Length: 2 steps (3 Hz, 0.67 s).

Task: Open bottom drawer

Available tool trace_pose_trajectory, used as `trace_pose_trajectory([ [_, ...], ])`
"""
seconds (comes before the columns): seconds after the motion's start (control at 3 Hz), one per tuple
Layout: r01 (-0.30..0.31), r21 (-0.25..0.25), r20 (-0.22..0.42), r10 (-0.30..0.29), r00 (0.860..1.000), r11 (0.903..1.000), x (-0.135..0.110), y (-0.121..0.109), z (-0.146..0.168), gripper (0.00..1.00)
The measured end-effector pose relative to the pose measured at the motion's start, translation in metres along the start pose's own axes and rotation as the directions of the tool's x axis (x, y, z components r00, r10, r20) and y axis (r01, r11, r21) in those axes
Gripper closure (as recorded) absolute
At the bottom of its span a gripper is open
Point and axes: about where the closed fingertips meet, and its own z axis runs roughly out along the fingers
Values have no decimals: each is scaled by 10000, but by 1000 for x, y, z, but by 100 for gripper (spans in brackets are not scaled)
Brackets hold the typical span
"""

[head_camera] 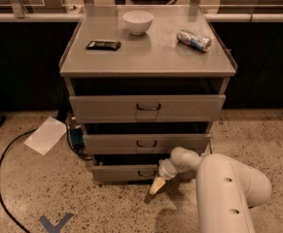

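My claw is down low by the floor. The narrow flat grey metal bottom drawer sits just up-left of it, with its small dark bail handle right beside the claw and a dark gap above the front. Honestly can't tell if the claw's spread or pinching.

Atop the grey desk, a white bowl stands at the far middle. A dark wrapped bar lies to its near left, and a can lies on its side at the right. On the speckled floor to the left lie a white sheet of paper and a curving black cable. A blue tape mark sits nearest. The hand hangs low at the desk's near foot.
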Motion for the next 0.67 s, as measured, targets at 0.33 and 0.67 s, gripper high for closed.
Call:
trace_pose_trajectory([
  [0.33, -42, -524, -201, 32, 9998, 9986, 3, 13, 14, 0],
  [0.67, -42, -524, -201, 32, 9998, 9986, 2, 13, 12, 0],
])
